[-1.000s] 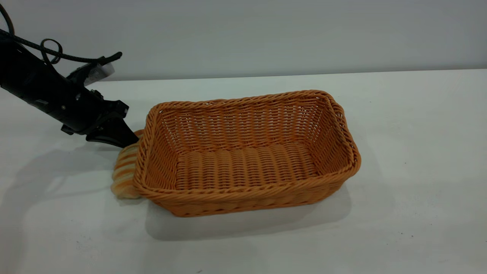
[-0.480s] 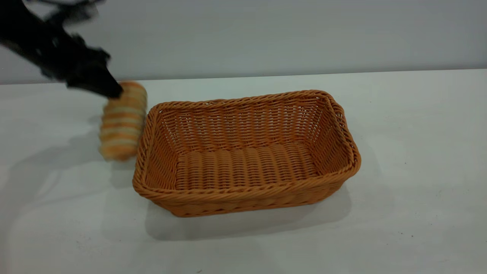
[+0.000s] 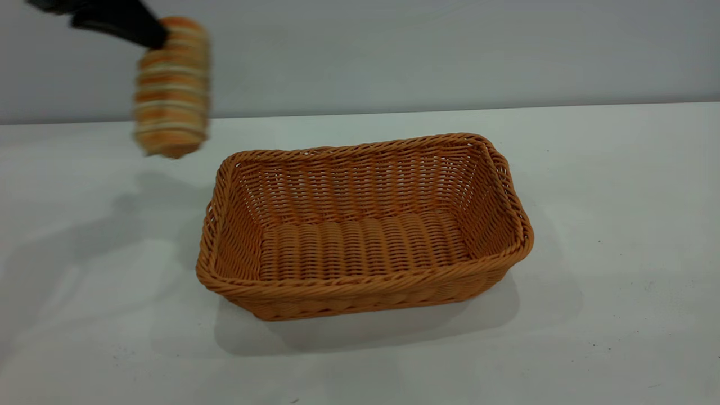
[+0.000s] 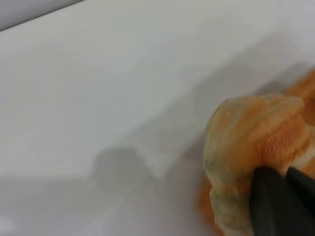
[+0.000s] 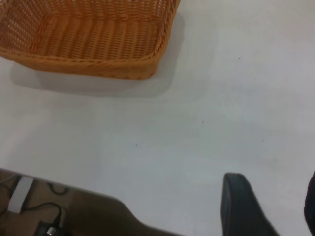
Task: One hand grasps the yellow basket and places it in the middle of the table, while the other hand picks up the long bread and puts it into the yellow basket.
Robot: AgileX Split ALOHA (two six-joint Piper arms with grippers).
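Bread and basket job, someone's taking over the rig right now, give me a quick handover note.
Left gripper: shut on the bread, holding it by its top end in the air, left of and above the basket.
Right gripper: open, holding nothing, over bare table away from the basket.
Basket: sits empty, about mid-table.
Done: basket placed, bread picked up.
Left: carry the bread over the basket, lower it in, release.
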